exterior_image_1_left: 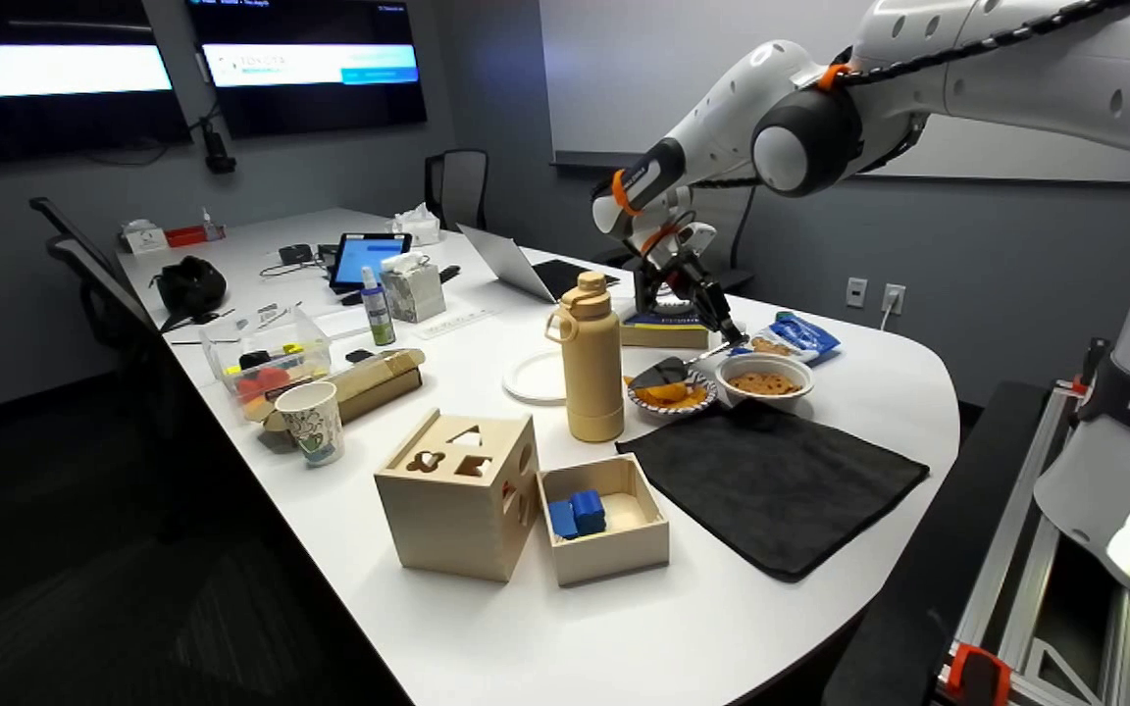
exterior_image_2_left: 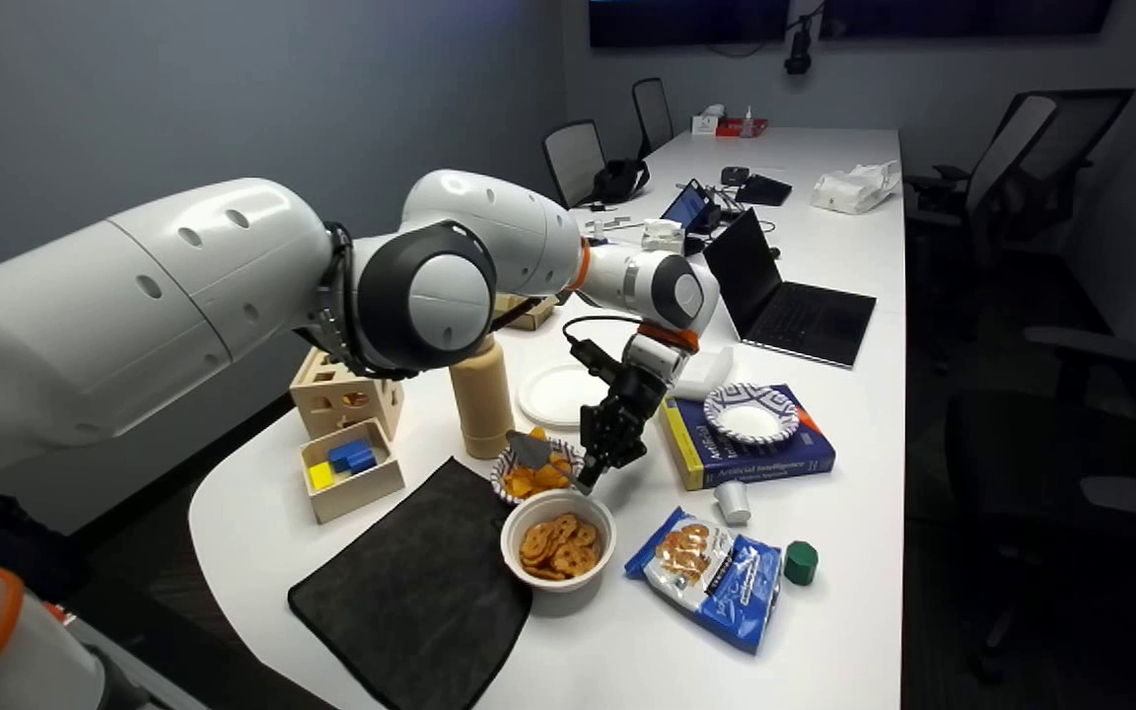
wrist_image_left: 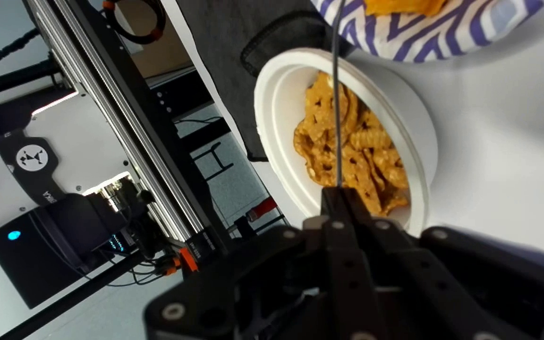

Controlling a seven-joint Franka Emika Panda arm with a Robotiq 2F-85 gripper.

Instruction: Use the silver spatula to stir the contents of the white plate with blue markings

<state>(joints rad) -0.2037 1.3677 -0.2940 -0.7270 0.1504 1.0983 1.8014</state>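
Observation:
My gripper (wrist_image_left: 340, 196) is shut on the thin handle end of the silver spatula (wrist_image_left: 336, 94). The gripper also shows in both exterior views (exterior_image_1_left: 734, 336) (exterior_image_2_left: 592, 473). The spatula's dark flat blade (exterior_image_1_left: 658, 376) (exterior_image_2_left: 529, 450) is tilted over the white plate with blue markings (exterior_image_1_left: 708, 392) (exterior_image_2_left: 501, 475). The plate holds orange chips (exterior_image_1_left: 671, 394) (exterior_image_2_left: 540, 479). I cannot tell whether the blade touches them. In the wrist view only part of the plate's patterned rim (wrist_image_left: 418, 40) and some chips show at the top; the blade is out of view there.
A white bowl of brown crackers (exterior_image_1_left: 804, 384) (exterior_image_2_left: 558, 582) (wrist_image_left: 418, 118) stands beside the plate, under the handle. A tan bottle (exterior_image_1_left: 592, 363) (exterior_image_2_left: 484, 399) stands close by. A black cloth (exterior_image_1_left: 781, 480), a book (exterior_image_2_left: 805, 463) bearing a patterned bowl (exterior_image_2_left: 790, 409), and a blue bag (exterior_image_2_left: 745, 602) lie around.

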